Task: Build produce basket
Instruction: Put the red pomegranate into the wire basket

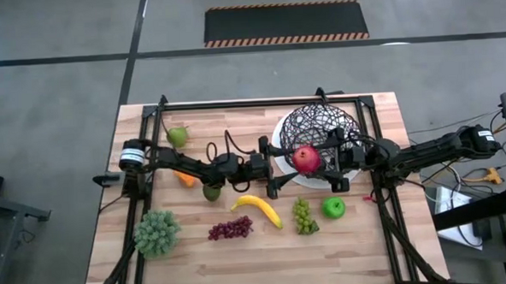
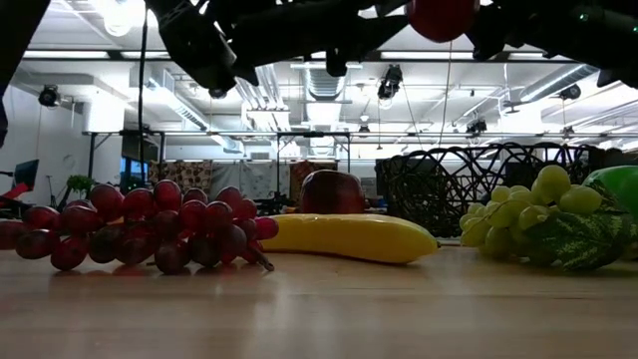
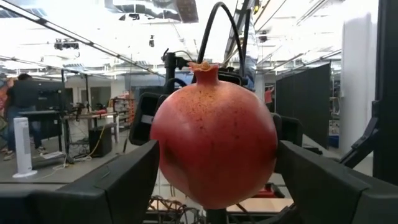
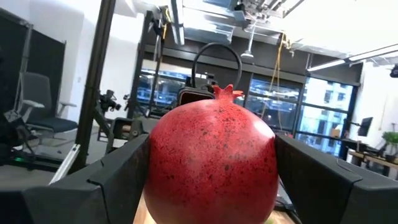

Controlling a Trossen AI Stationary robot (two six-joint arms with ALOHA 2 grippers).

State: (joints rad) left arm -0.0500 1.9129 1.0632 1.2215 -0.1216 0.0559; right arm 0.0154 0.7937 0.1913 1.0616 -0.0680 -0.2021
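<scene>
A red pomegranate (image 1: pixel 306 159) hangs in the air over the near rim of the black wire basket (image 1: pixel 321 122), between my two grippers. My left gripper (image 1: pixel 290 164) reaches it from the table's left and is open around it. My right gripper (image 1: pixel 322 160) comes from the right, and its fingers are shut on the same fruit (image 4: pixel 211 155). On the table lie a banana (image 1: pixel 258 208), purple grapes (image 1: pixel 229 229), green grapes (image 1: pixel 303 215), a green apple (image 1: pixel 333 208), a pear (image 1: pixel 177 135), an avocado (image 1: pixel 212 192) and a carrot (image 1: pixel 184 177). My right gripper pinches the pomegranate by its two opposite sides (image 3: pixel 163 155) between the two fingers (image 3: pixel 112 180). The fingers come about level from the table's right. The fruit is lifted clear and upright, its crown (image 3: pixel 204 67) on top. Whether my left gripper touches the fruit, I cannot tell.
A frilly pale-green leafy bunch (image 1: pixel 157 233) sits at the near left. The basket stands on a white plate (image 1: pixel 278 137) at the far right. A black frame (image 1: pixel 260 101) runs along the far edge and both sides. Bare wood lies along the near edge.
</scene>
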